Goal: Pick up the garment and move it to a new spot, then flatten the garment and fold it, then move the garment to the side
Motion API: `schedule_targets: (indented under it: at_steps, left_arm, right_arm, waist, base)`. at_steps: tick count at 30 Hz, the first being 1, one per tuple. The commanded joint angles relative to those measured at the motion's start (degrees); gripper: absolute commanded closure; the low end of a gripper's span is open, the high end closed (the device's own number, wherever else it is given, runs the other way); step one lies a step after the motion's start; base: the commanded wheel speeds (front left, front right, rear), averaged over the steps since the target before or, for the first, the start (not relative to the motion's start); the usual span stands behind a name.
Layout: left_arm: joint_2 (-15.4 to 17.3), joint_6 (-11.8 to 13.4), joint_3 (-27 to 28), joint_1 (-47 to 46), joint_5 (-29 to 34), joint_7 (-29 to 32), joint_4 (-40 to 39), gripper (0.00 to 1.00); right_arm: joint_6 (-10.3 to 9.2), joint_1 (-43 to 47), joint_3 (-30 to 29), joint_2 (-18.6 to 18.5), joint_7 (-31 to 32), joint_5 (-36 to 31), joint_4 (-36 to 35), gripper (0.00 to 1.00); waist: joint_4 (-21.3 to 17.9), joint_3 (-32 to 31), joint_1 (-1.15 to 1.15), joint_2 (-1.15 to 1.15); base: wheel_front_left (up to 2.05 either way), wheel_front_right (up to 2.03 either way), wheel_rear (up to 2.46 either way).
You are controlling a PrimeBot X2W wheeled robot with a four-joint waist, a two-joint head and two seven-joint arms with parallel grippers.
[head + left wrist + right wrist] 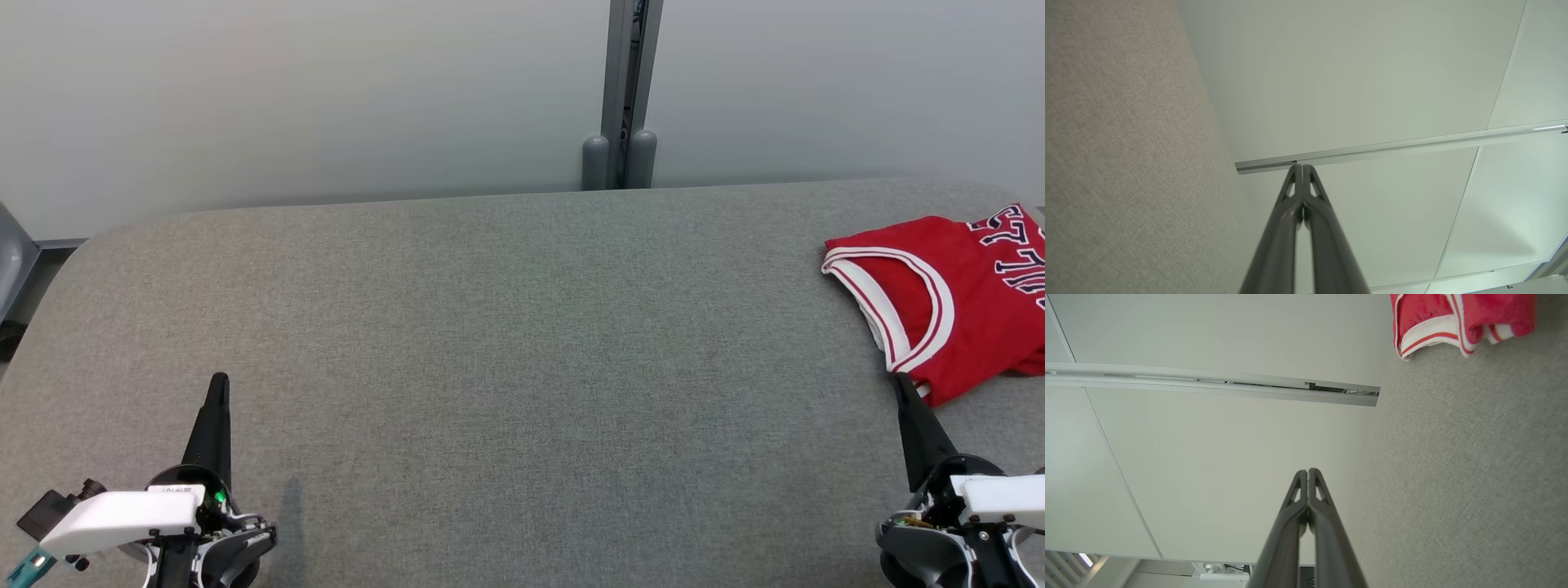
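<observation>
Garment (971, 310), a red jersey with white trim, lies at the far right of the grey tabletop (522, 367). We see left gripper (219, 388) and right gripper (902, 384) closed tight and empty, the right tip just beside the jersey.

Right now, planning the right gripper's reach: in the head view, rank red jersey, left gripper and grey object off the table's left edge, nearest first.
1. red jersey, just beyond the right gripper.
2. left gripper, across the near side.
3. grey object, far left.
</observation>
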Motion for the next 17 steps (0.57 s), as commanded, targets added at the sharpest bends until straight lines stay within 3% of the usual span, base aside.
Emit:
schedule_targets:
  at_steps: [1, 17]
  left_arm:
    - [0.3, -0.5, 0.4, -1.1, -1.0, 0.3, -0.3, 1.0]
    - [0.3, -0.9, 0.8, -1.1, -3.1, 1.0, -0.3, 1.0]
  right_arm:
    - [0.02, -0.7, -0.3, -0.3, 0.5, 1.3, -0.2, 1.0]
    - [0.02, -0.7, -0.9, -0.1, 1.3, 3.2, -0.2, 1.0]
  waist:
    - [0.0, 0.0, 0.0, 0.0]
    - [0.0, -0.3, 0.0, 0.0]
  base:
    - [0.0, 0.0, 0.0]
    - [0.0, 0.0, 0.0]
